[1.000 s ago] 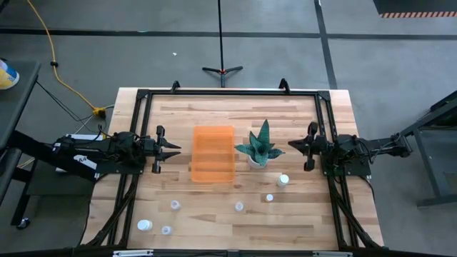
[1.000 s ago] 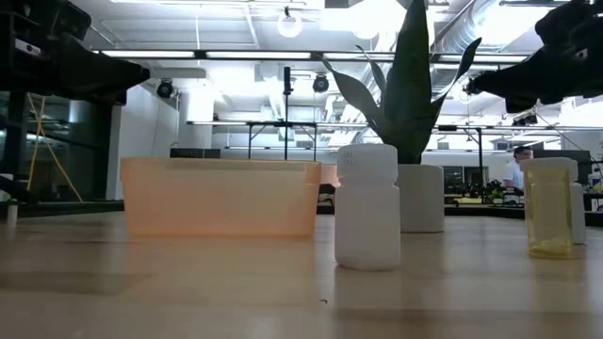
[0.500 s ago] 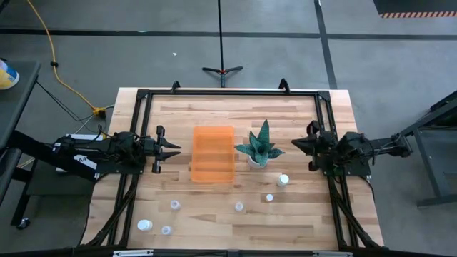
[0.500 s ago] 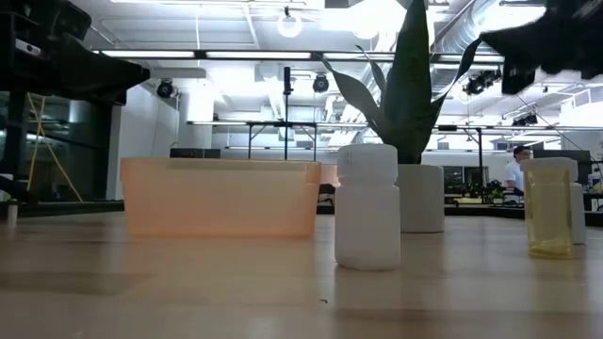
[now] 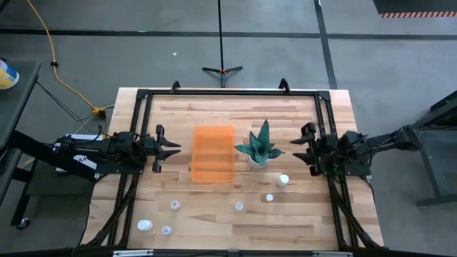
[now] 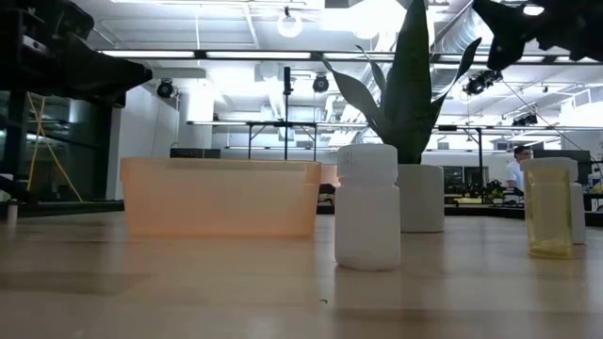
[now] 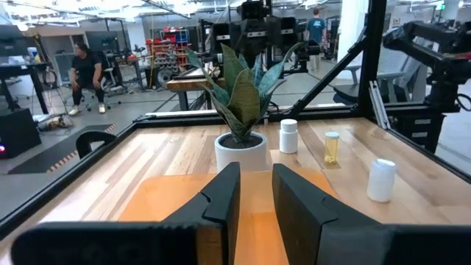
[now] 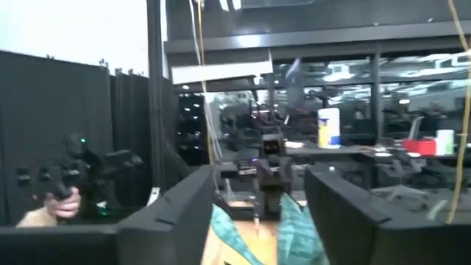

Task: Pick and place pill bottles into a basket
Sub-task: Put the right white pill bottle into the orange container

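Several small white pill bottles stand upright on the near half of the wooden table, among them one [image 5: 283, 180] by the plant, one [image 5: 238, 207] near the middle and one [image 5: 145, 225] at the near left. The orange basket [image 5: 213, 153] sits on the table's middle. My left gripper [image 5: 173, 148] hovers just left of the basket, its fingers [image 7: 221, 195] a little apart with nothing between them. My right gripper [image 5: 298, 148] hangs open and raised to the right of the plant, holding nothing. The low view shows a white bottle [image 6: 367, 207] and a yellowish translucent one [image 6: 548, 207].
A small white pot with a teal spiky plant [image 5: 260, 146] stands between the basket and my right gripper. A black frame [image 5: 228, 93] runs along the table's far and side edges. Bare wood lies between the scattered bottles along the near edge.
My right gripper has opened, its fingers now spread wide. It has also risen and tipped upward, staying to the right of the plant. The bottles and the basket have stayed where they were.
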`<state>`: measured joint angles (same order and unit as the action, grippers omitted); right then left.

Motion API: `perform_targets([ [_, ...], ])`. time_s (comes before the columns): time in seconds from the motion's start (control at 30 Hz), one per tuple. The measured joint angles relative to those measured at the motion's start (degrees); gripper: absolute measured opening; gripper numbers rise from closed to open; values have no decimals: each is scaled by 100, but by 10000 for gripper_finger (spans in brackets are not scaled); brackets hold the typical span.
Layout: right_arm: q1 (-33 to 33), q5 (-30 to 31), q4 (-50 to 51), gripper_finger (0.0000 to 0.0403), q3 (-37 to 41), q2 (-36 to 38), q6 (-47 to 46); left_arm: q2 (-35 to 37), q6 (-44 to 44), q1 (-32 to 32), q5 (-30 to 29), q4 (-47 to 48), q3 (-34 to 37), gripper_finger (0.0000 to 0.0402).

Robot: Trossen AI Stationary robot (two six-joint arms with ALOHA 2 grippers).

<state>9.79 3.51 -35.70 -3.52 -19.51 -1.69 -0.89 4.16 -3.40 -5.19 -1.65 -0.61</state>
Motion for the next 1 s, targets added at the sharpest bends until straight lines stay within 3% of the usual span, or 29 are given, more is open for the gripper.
perform_targets([
  [0.17,230,453,207,237,-744,-1134,3,2,-10,0,-15,7,-1,117],
  [0.37,727,1442,2543,238,-2451,-2401,-310,1,-1,0,-91,7,-1,117],
  [0.6,1842,2148,3922,238,-3862,-3248,-944,0,7,0,-107,7,-1,117],
  [0.8,2818,3440,5472,238,-4451,-3954,-2592,0,7,0,-109,5,-1,117],
  [1.0,3228,3440,5836,238,-4675,-4556,-3540,1,7,0,-103,5,-1,117],
])
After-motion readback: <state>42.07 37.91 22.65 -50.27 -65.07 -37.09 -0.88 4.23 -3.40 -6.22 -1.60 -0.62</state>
